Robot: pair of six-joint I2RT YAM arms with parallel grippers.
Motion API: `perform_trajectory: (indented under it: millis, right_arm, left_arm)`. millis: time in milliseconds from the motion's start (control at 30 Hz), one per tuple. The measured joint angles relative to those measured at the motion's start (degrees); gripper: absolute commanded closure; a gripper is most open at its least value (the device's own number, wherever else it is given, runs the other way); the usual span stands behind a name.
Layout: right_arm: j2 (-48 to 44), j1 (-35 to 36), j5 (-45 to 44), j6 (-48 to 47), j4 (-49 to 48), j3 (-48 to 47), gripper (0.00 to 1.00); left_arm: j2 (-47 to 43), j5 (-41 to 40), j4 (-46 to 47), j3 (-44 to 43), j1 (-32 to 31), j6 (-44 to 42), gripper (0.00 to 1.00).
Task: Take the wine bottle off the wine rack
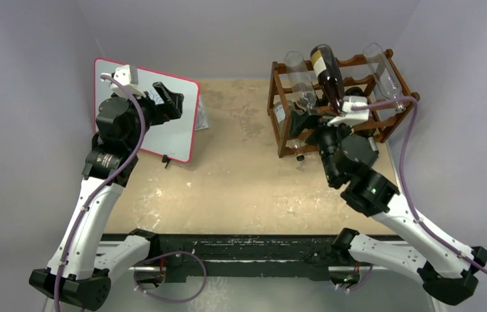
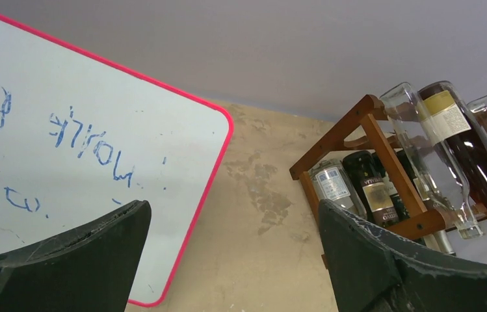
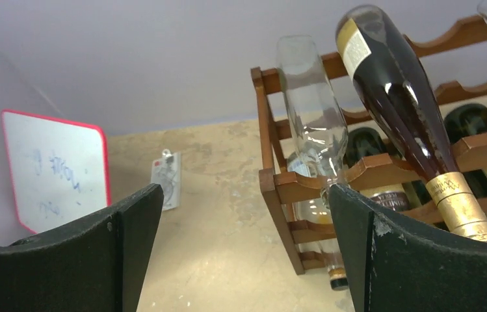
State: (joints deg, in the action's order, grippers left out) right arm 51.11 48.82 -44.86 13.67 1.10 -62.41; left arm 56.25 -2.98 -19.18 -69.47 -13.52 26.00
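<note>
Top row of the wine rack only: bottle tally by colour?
Clear bottles: 2 (left, right)
Dark bottle: 1
Total: 3

Dark, cream-labelled wine bottle (image 3: 396, 97) tilted neck-down on the top tier of the reddish-brown wine rack (image 3: 292, 185)

A worn tan table (image 1: 240, 182) boxed in by plain lilac-grey walls (image 1: 227, 32).
The tabletop is blotchy and scuffed; a red-edged whiteboard (image 1: 179, 133) stands at ten o'clock, and a black rail (image 1: 253, 249) runs along six o'clock, under soft, even light.
</note>
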Motion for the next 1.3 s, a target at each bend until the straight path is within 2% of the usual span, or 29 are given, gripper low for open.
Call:
perform_trajectory:
  millis: [100, 333, 567, 733, 867, 1000, 1300]
  right_arm:
    - [-5.0, 0.1, 2.6, -1.2, -3.1, 4.2, 0.0]
    - [-7.2, 0.1, 2.4, -1.3, -4.8, 2.6, 0.0]
    - [-4.4, 0.1, -0.9, -0.9, -3.6, 2.5, 0.0]
    - [1.3, -1.0, -3.8, 2.4, 2.2, -1.2, 0.0]
    - [6.7, -6.6, 0.7, 6.6, 10.3, -6.5, 0.0]
    - [8.2, -11.8, 6.9, 7.3, 15.1, -8.1, 0.0]
    - [8.4, -16.3, 16.7, 7.2, 18.9, -8.1, 0.0]
  left_arm:
    - [-1.0, -0.8, 0.2, 0.9, 0.0, 0.0, 0.01]
    - [-3.7, -2.7, 1.5, 1.9, 0.0, 0.4, 0.01]
    - [-3.5, -3.0, 2.1, 1.9, 0.0, 0.9, 0.01]
    - [-2.4, -3.0, 1.9, 1.9, 0.0, 1.1, 0.01]
    - [-1.1, -2.5, 1.4, 1.9, 0.0, 1.5, 0.01]
    - [-0.3, -1.2, 0.8, 1.9, 0.0, 1.8, 0.01]
    - [1.7, 4.4, 0.6, 1.9, 0.0, 3.6, 0.0]
